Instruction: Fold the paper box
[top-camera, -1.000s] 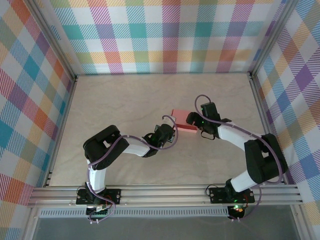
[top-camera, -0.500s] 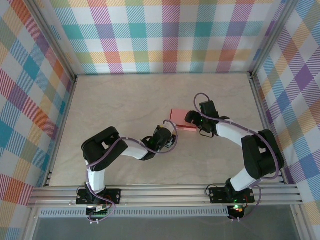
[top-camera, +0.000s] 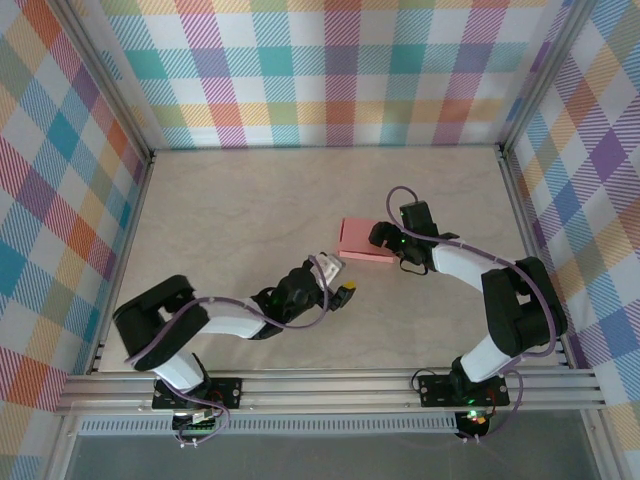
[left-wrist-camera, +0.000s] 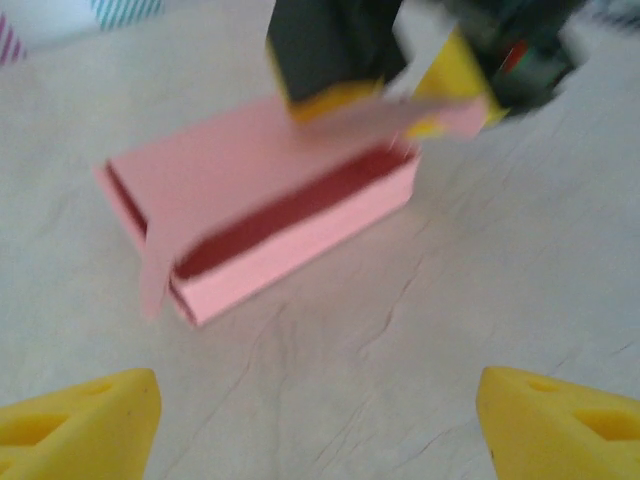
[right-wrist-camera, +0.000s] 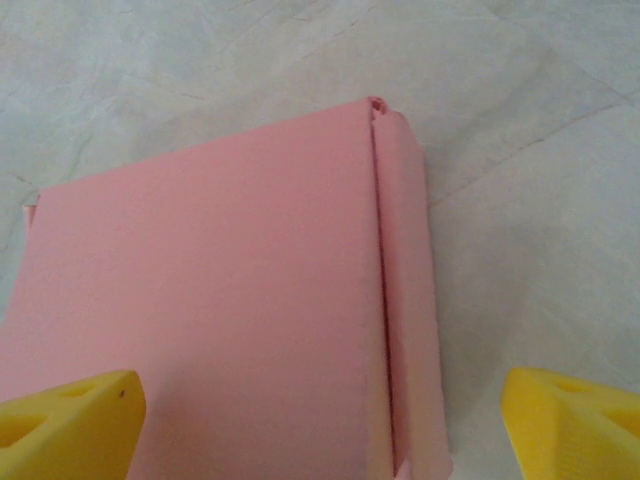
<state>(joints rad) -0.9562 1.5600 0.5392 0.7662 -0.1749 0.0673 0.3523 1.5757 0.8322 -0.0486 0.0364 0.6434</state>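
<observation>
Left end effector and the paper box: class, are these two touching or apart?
Apart. The left wrist view shows a strip of bare table lying between the open left end effector and the paper box.

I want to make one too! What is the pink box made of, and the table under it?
The pink box looks like thin matte card: crisp fold lines and a thin loose flap at its open side. The table looks like pale laminate or stone with fine veins; which, I cannot tell.
</observation>
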